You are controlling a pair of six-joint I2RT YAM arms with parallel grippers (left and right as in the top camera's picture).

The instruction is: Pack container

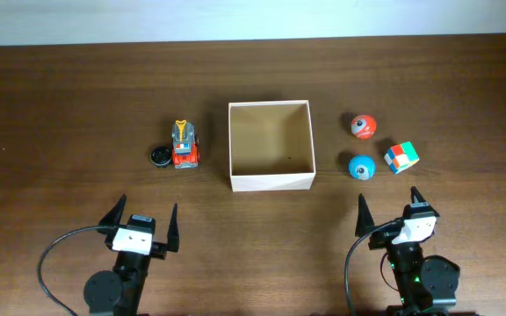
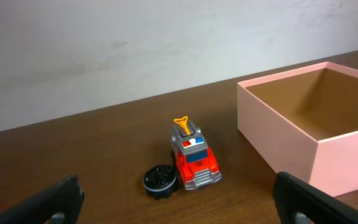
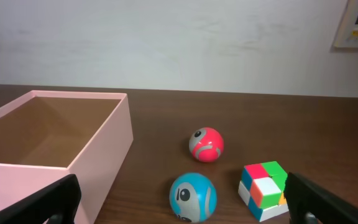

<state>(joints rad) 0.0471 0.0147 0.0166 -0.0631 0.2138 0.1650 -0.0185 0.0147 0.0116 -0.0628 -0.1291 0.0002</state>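
The container (image 1: 271,182) is a square open box with pink walls and a tan inside, empty, at the table's middle; it also shows in the left wrist view (image 2: 284,134) and the right wrist view (image 3: 98,158). Left of it stand a red toy truck (image 1: 184,146) (image 2: 193,158) and a black wheel (image 1: 160,156) (image 2: 160,180). Right of it lie a red ball (image 1: 363,125) (image 3: 206,144), a blue ball (image 1: 361,166) (image 3: 192,196) and a colour cube (image 1: 401,157) (image 3: 264,189). My left gripper (image 1: 144,223) (image 2: 179,214) and right gripper (image 1: 392,215) (image 3: 185,214) are open and empty near the front edge.
The dark wooden table (image 1: 77,96) ends at a pale wall at the back. A black cable (image 1: 55,254) loops beside the left arm's base.
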